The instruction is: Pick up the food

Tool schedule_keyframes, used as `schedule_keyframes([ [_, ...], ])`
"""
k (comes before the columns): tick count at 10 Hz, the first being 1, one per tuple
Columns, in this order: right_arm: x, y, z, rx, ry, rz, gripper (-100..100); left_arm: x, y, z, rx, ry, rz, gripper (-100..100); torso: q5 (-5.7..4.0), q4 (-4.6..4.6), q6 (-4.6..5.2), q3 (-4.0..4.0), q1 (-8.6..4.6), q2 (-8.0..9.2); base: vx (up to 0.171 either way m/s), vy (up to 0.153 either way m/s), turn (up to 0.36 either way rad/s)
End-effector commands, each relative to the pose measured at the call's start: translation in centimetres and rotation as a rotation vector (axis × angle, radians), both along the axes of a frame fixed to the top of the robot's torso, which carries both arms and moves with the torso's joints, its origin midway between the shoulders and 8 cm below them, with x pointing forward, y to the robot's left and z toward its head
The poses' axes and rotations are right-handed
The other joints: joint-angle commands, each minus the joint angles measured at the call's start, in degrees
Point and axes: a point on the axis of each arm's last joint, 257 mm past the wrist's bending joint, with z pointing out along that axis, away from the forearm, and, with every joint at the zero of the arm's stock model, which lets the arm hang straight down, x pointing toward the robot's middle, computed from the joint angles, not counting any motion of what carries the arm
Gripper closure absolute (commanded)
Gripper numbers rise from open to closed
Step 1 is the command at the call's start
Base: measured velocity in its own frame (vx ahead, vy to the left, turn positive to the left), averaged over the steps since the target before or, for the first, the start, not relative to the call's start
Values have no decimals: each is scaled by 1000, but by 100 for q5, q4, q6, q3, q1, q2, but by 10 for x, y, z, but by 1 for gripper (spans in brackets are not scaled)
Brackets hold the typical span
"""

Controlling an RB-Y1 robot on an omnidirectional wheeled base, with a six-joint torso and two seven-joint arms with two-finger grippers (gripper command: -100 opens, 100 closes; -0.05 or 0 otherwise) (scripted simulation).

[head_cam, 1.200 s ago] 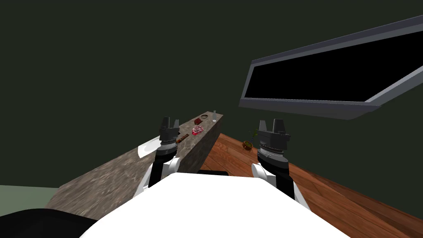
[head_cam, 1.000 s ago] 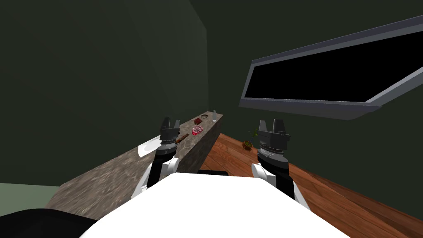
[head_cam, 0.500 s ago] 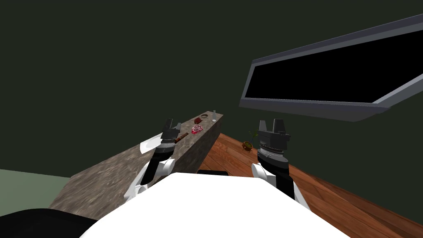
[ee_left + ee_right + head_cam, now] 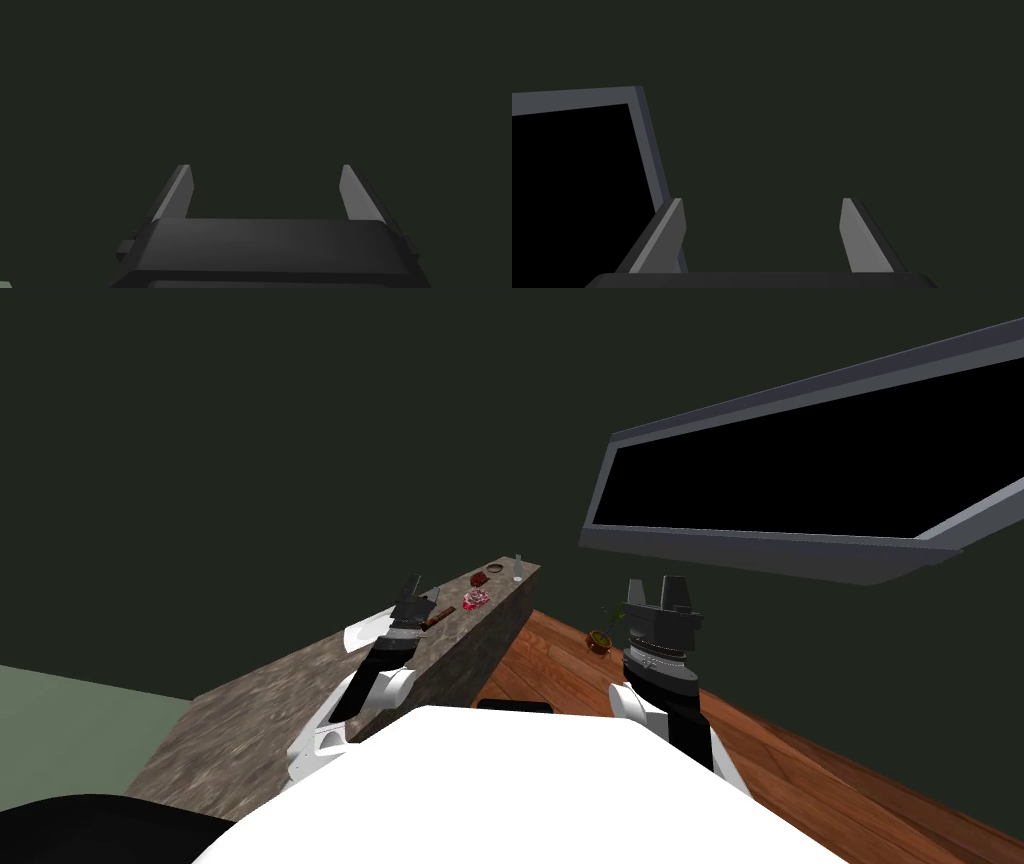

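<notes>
1. A grey window frame around a black area takes the upper right of the head view.
2. A mottled stone counter runs from the lower left up towards the centre. A wooden floor spreads along its right side.
3. The left gripper reaches out over the counter near the centre of the frame. In its wrist view the fingers stand wide apart with nothing between them.
4. The right gripper hangs right of centre, over the floor and clear of the counter. Its fingers are also spread and empty.
5. A small potted plant stands on the floor between the counter's end and the right gripper.
6. The pink-red food lies on the counter's far end, just past the left gripper and apart from it.
7. A brown stick lies just beside that gripper; I cannot tell whether they touch. A dark red piece sits farther along.
8. A little bottle stands at the counter's far corner.
9. As I judge it, the task is at the approach stage. Nothing is grasped. The left gripper has yet to come down over the food, close on it and lift.
</notes>
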Motion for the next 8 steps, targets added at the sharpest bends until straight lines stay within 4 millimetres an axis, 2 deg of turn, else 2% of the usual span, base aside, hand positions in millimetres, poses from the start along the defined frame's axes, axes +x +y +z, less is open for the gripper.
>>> schedule_keyframes([
  [1,0,0,0,0,0,0,0,9,12,-10,-36,61,-20,-100,0,0,0,0,0,0,-21,-83,96],
  [4,0,0,0,0,0,0,0,18,21,-19,-52,122,-38,-100,0,0,1,0,3,0,-21,-48,32],
  [8,0,0,0,0,0,0,0,37,49,-42,-127,272,-64,-100,-1,0,1,0,-4,0,-19,-65,52],
])
